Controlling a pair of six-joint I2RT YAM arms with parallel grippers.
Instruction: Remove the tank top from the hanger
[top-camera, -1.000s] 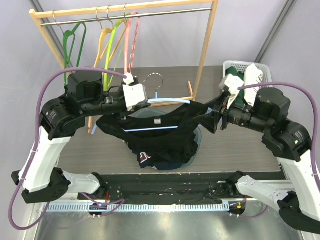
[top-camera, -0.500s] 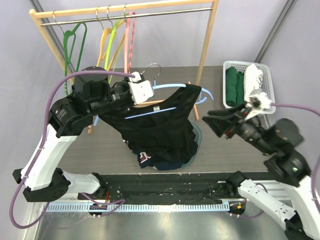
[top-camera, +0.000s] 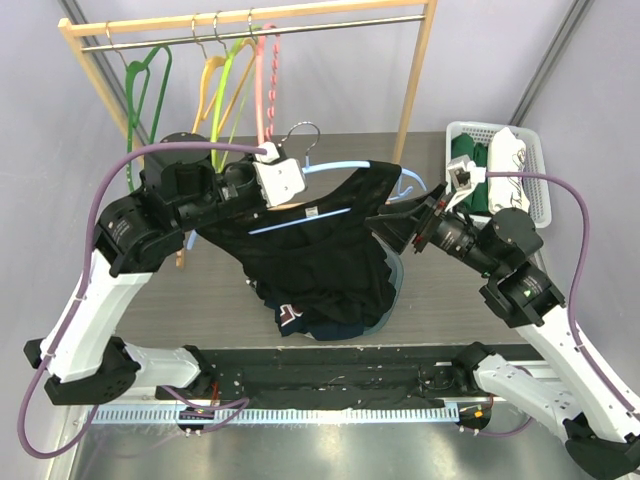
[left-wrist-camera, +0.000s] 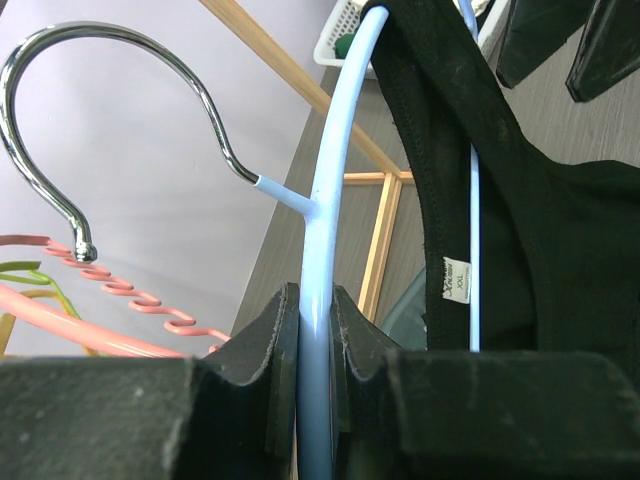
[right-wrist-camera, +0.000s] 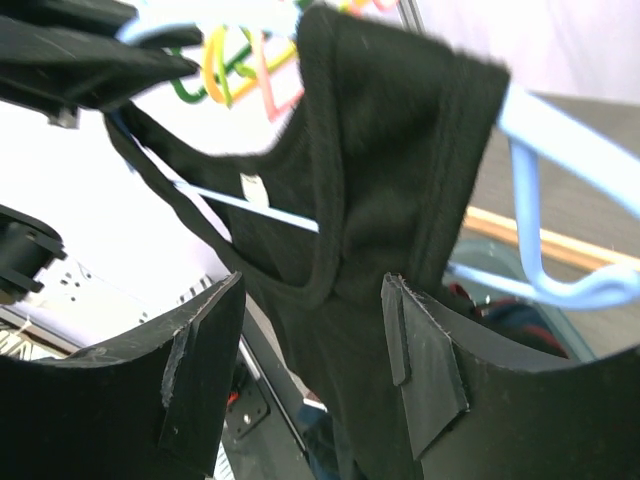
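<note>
Where the table (top-camera: 450, 295) lies nearest the arm bases, a pile (top-camera: 300, 318) of dark clothes rests at its centre.

Above the pile, the tank top (top-camera: 320, 250) hangs from the light blue hanger (top-camera: 345, 166). The garment is black, and a white label (left-wrist-camera: 457, 280) sits at its neckline. Its lower edge reaches down to the pile.

The left gripper (left-wrist-camera: 315, 312) is closed on the hanger. Both fingers (left-wrist-camera: 265, 335) press the blue shoulder bar just left of the chrome hook (left-wrist-camera: 110, 60). The hanger is held clear of the table.

The right gripper (right-wrist-camera: 312, 350) stands open with a wide gap between its jaws. It sits at the right end of the hanger, just beside the strap (right-wrist-camera: 400, 120). The strap is looped over that hanger end. Fabric shows across the gap, but whether either jaw touches it cannot be told.

Farther right, a white basket (top-camera: 478, 126) holds green and white clothes.

At the far edge, the wooden rack (top-camera: 413, 100) carries spare hangers (top-camera: 266, 95) in green, yellow and pink.
</note>
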